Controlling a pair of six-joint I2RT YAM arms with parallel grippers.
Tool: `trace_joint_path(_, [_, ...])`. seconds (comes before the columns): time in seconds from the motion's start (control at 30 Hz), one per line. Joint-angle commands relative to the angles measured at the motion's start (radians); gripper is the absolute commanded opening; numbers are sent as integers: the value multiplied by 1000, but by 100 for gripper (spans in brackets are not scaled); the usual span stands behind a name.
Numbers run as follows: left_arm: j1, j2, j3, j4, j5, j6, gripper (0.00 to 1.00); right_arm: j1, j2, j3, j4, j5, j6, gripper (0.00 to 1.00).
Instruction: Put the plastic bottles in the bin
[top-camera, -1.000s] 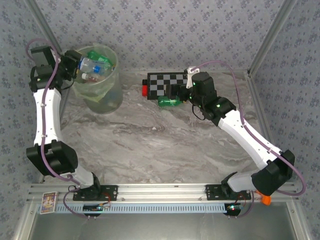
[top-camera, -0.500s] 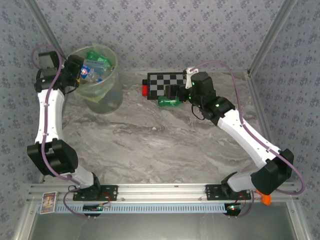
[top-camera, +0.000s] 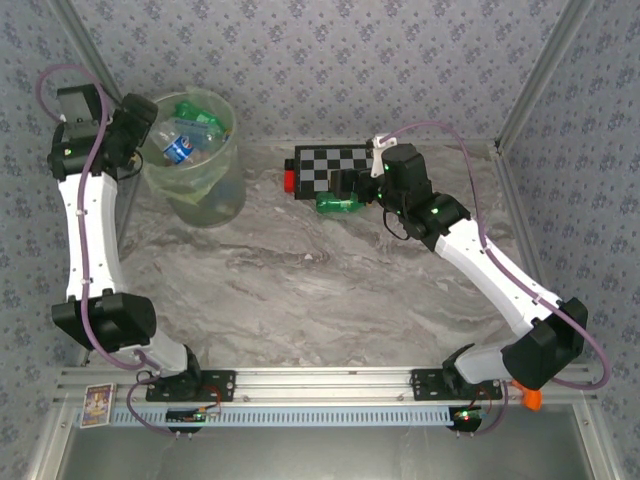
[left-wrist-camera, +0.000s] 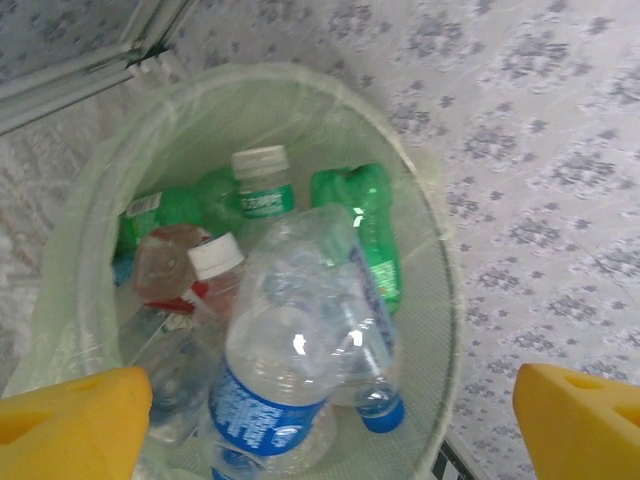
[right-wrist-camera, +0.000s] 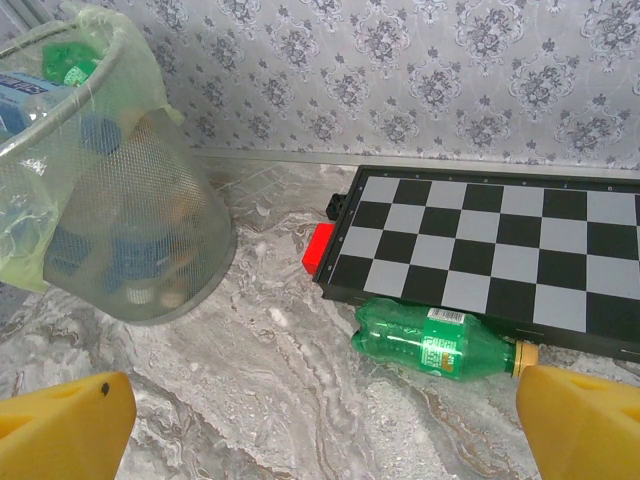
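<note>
The bin stands at the back left and holds several plastic bottles, green, clear and red-labelled. On top of that pile lies a clear bottle with a blue label, also seen from above. My left gripper hangs open over the bin's rim, touching nothing; from above it is at the bin's left side. A green bottle lies on the table against the checkerboard's near edge. My right gripper is open high above the table.
The black-and-white checkerboard lies flat at the back centre, with a small red block at its left edge. The bin's mesh wall is to the left in the right wrist view. Patterned walls close the back and sides.
My left gripper has opened and let go of the clear blue-labelled bottle, which now lies in the bin. The left wrist has drawn back to the left. The right arm has hardly moved.
</note>
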Motion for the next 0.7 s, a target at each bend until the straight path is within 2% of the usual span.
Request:
trace_joint_path(0.0, [-17,37,78,16,38,74,91,7,5,20,-4,0,-7,100])
trace_joint_path(0.13, [-52,112,160,73,139,96,88,12,5,20,-12,8,-7,100])
trace_joint_path(0.33, [-111,299,393,9,217,111,88,21,6,21,-28,23,-7,100])
trace_joint_path(0.5, [-100,404,513,-108,160,121,87,27,1,20,-38,37,-7,100])
trace_joint_path(0.67, [-86,364,412,-136,126,138,87,31,-7,12,-40,53,-4,100])
